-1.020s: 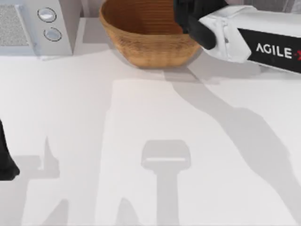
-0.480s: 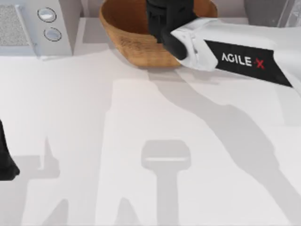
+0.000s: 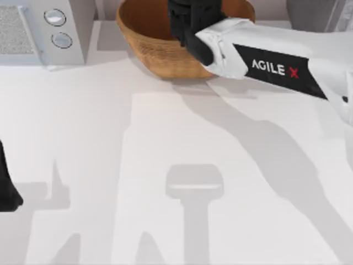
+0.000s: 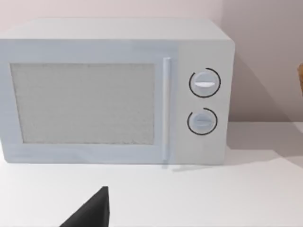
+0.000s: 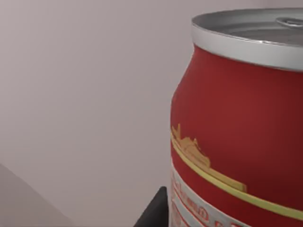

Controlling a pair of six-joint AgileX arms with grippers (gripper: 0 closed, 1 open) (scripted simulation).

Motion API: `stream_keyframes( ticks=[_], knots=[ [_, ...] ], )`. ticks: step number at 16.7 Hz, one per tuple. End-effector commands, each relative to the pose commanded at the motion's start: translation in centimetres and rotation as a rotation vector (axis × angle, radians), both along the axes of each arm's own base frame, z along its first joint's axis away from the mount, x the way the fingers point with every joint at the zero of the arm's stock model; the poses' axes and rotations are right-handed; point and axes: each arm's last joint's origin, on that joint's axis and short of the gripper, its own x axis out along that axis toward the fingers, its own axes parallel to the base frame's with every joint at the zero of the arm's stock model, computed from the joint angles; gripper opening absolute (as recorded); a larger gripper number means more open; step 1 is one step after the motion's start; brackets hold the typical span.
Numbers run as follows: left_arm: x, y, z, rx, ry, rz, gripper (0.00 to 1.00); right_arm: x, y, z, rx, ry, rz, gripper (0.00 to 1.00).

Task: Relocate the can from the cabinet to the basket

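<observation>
Overhead, the right gripper hangs above the basket at the white table's far edge, clenched on the can, upright against a plain pale wall. Left arm parked at the table's left edge, facing a white microwave.

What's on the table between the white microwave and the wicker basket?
Nothing: top view shows bare white tabletop between the white two-knob microwave and the tan woven wicker basket.
</observation>
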Motion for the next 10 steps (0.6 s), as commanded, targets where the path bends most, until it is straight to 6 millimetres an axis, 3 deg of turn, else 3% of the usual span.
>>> stream_keyframes(
  ticks=[5, 10],
  knots=[
    [0.00, 0.00, 0.00, 0.000, 0.000, 0.000, 1.00, 0.29, -0.01, -0.04, 0.001, -0.002, 0.000, 0.00],
    [0.00, 0.00, 0.00, 0.000, 0.000, 0.000, 1.00, 0.29, -0.01, -0.04, 0.001, -0.002, 0.000, 0.38]
  ],
)
